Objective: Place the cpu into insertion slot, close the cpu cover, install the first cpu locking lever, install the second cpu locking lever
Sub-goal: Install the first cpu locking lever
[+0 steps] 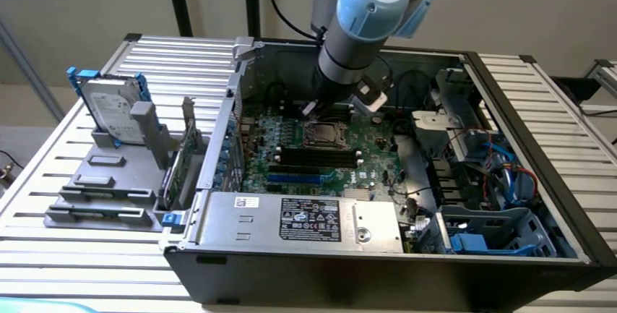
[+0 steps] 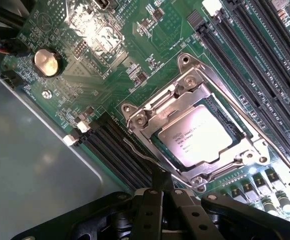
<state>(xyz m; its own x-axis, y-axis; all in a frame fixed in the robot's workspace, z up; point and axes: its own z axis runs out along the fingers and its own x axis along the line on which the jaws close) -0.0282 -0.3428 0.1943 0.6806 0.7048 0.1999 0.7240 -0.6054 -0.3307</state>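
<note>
one arm: we see the robot arm (image 1: 354, 31) reaching down from above into the open computer case (image 1: 540, 255), its end low over the green motherboard (image 2: 150, 40).
gripper: the gripper (image 2: 161, 176) is closed, its dark fingers pressed together with nothing clamped between them that we can see.
gripper position: its tip sits at the edge of the socket, partway along a thin wire locking lever (image 2: 137, 150); we cannot tell whether it presses on the lever or only meets it.
cpu: the cpu (image 2: 200, 137) lies flat in the insertion slot (image 2: 218, 107), silver top up with printed lettering showing.
cpu cover: the cpu cover (image 2: 177, 100) is folded down over the chip, and its square window frames the metal top.
locking lever: it runs between the socket and a bank of long black slots (image 2: 109, 142); we cannot tell whether it is hooked.
board: a round coin battery (image 2: 47, 62) sits well apart from the socket, and more long black slots (image 2: 245, 60) run along the far side of it.
case: a silver power supply (image 1: 308, 219) with a label fills the near end in the exterior view.
tabletop: the case rests on a slatted tabletop (image 1: 568, 110); on the exterior view's left a hard drive (image 1: 111, 107) stands in a grey holder (image 1: 106, 183).
</note>
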